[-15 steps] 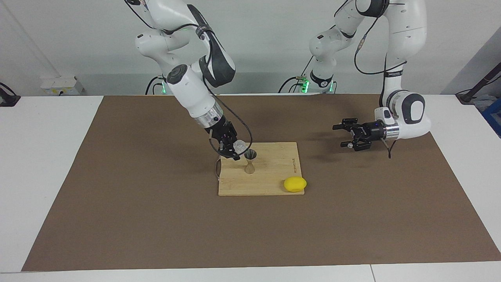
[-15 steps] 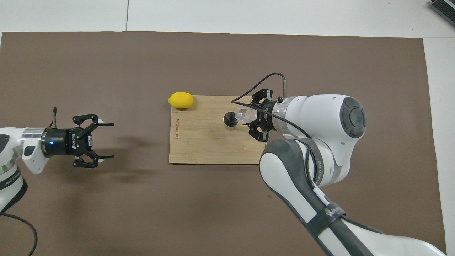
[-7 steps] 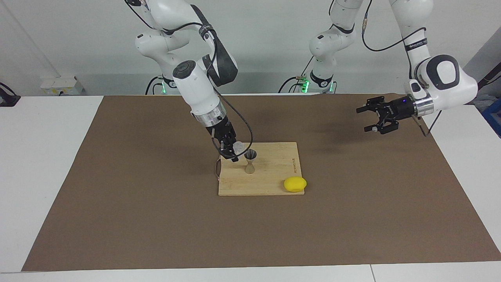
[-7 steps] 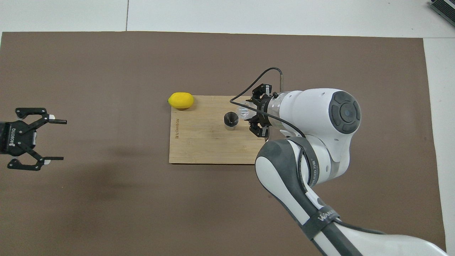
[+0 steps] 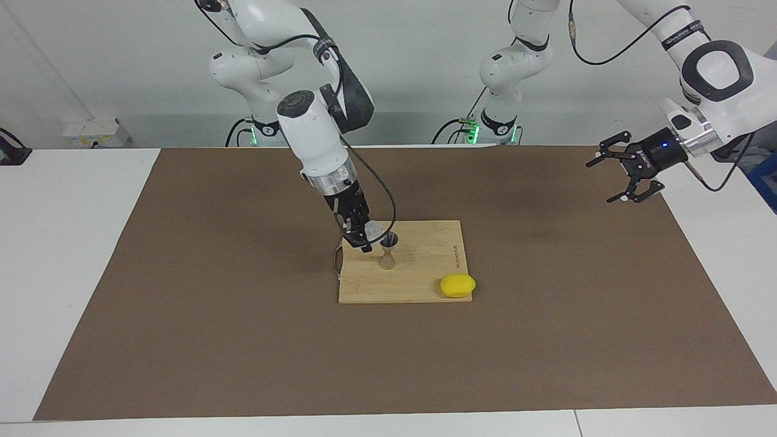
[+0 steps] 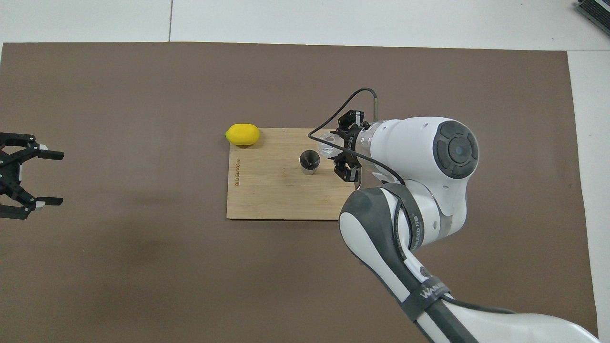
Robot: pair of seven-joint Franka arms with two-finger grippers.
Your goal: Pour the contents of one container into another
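The metal jigger (image 5: 388, 250) (image 6: 309, 162) stands upright on the bamboo cutting board (image 5: 425, 285) (image 6: 267, 200), near the board's end toward the right arm. My right gripper (image 5: 363, 233) (image 6: 340, 148) is shut on the clear glass tumbler (image 5: 372, 229) (image 6: 327, 145). It holds the tumbler tilted just above the board, mouth close beside the jigger's rim. My left gripper (image 5: 604, 181) (image 6: 57, 177) hangs open and holds nothing, raised over the brown mat at the left arm's end.
A yellow lemon (image 5: 458, 285) (image 6: 243, 134) lies at the board's corner farthest from the robots, toward the left arm's end. The brown mat (image 5: 243, 340) covers most of the white table. A black cable loops from the right wrist over the board.
My left gripper has risen and pulled away from the board toward its own end of the table, still open. The right forearm has barely moved, keeping the tumbler beside the jigger.
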